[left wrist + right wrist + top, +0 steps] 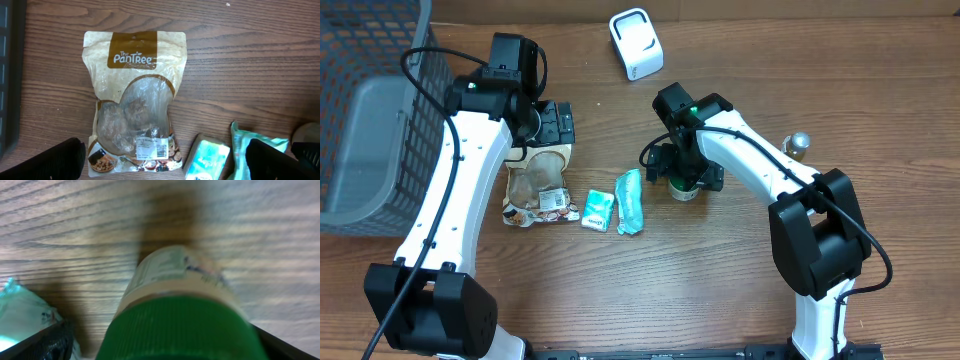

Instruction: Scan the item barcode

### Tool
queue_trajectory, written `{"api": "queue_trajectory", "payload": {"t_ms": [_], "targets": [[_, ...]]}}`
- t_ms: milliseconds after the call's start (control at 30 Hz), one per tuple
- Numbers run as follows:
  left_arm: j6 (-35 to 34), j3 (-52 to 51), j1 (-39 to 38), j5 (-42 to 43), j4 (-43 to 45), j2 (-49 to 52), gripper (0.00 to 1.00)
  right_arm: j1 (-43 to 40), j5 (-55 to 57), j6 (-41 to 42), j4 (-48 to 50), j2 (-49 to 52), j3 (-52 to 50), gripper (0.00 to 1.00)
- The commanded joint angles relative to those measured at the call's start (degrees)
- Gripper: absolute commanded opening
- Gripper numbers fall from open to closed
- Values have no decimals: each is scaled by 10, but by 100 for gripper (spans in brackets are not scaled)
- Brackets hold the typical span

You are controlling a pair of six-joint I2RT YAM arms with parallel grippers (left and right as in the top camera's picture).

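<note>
right tool (162, 347) stands wide astride the green-capped jar (170, 275), directly beneath it on the counter (740, 290). left tool (162, 162) hangs wide over the pantree pouch (132, 95). closing off-centre on the cap might tip the jar or twist its label out of reach of the scanner (636, 43).

A brown and white snack bag (538, 190) lies flat on the wooden table (720, 290). Just right of the bag lies a small green and white packet (597, 210). A long blue-green packet (630, 202) lies next to that. Far left of the bag stands a dark wire basket (370, 110). Far right of the bag sits a little bottle with a shiny silver cap (800, 143).
</note>
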Motion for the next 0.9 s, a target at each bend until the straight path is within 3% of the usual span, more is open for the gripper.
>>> {"api": "queue_trajectory", "payload": {"t_ms": [0,167,333,500,600,700,800,867], "targets": [[11,9,3,3,0,1,100,-4,57,-72,2,3,14,100],[11,9,3,3,0,1,100,-4,63,-121,8,3,14,99],[11,9,3,3,0,1,100,-4,62,-110,-1,3,14,68],[11,9,3,3,0,1,100,-4,63,-42,-18,3,14,63],[11,9,3,3,0,1,100,-4,62,59,-33,3,14,58],[11,9,3,3,0,1,100,-4,45,106,-34,3,14,60],[11,9,3,3,0,1,100,-4,44,104,-33,3,14,90],[11,9,3,3,0,1,100,-5,45,84,-33,3,14,100]]}}
